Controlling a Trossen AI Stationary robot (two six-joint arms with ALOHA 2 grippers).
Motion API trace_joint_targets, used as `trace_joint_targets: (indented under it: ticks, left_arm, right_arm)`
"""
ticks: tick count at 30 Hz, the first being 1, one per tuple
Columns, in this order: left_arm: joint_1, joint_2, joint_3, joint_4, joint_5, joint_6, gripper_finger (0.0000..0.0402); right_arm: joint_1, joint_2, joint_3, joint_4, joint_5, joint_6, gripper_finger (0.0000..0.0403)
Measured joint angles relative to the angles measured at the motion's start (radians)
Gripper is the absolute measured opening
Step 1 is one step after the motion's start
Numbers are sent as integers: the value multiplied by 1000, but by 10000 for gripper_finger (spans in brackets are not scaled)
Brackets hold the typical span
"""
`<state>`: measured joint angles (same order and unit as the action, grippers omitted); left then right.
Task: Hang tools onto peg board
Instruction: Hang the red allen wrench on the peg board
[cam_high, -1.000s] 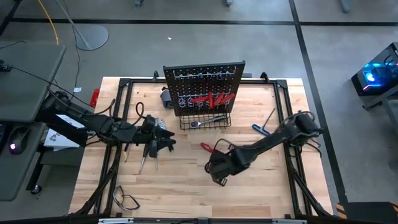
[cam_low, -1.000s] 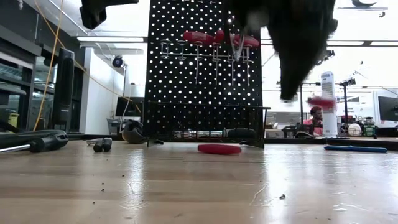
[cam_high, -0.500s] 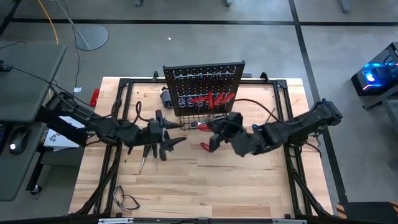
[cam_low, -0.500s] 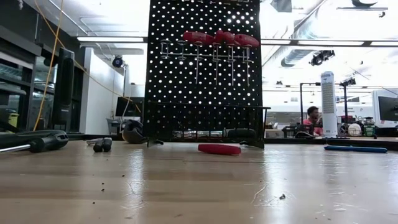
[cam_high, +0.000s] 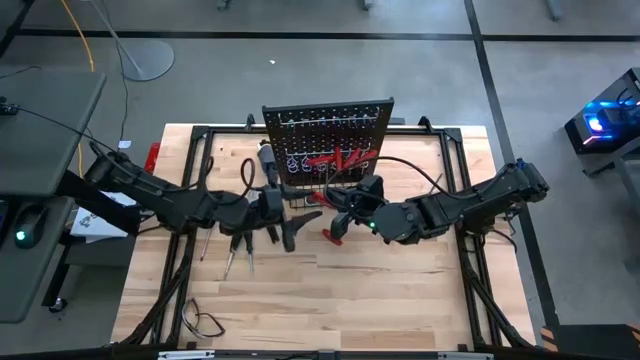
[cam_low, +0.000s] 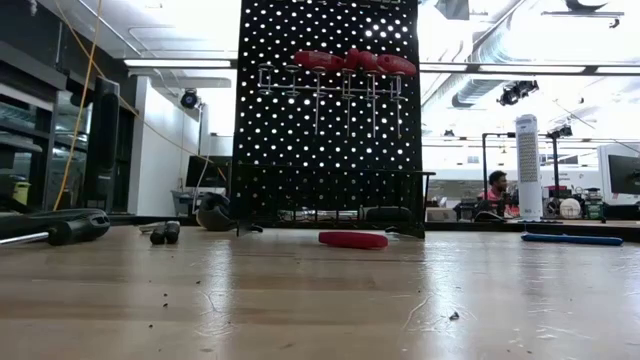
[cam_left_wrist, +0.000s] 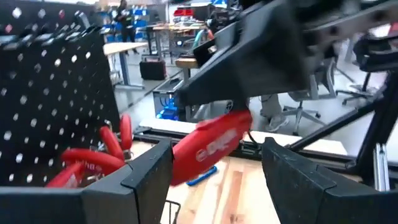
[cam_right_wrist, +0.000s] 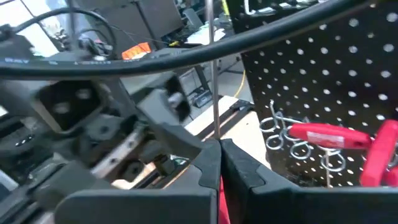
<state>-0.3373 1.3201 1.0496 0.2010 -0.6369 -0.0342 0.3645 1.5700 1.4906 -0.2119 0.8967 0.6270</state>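
Both arms have closed in on the peg board (cam_high: 330, 135), partway through the hanging.
From above, left gripper (cam_high: 290, 228) and right gripper (cam_high: 345, 205) meet before the wire basket (cam_high: 330, 195); several tools still lie on the tabletop (cam_high: 400, 290), and the front half stays mostly free. At table height, red screwdrivers (cam_low: 350, 62) hang already and one red-handled tool (cam_low: 353, 239) lies below, nothing crowding it. Left wrist: jaws wide apart, holding nothing, a red handle (cam_left_wrist: 211, 146) beyond. Right wrist: jaws pinched on a screwdriver shaft (cam_right_wrist: 213, 81), hooks (cam_right_wrist: 292, 146) just beside.
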Motion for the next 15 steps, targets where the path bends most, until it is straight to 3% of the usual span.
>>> trace_joint_targets:
  ticks: [9, 15]
  left_arm:
    - [19, -28, 0, 0, 5, -40, 226]
    - [18, -29, 0, -47, 86, -55, 226]
  right_arm:
    - [16, 0, 0, 47, -14, -60, 0]
    - [16, 0, 0, 78, -15, -104, 0]
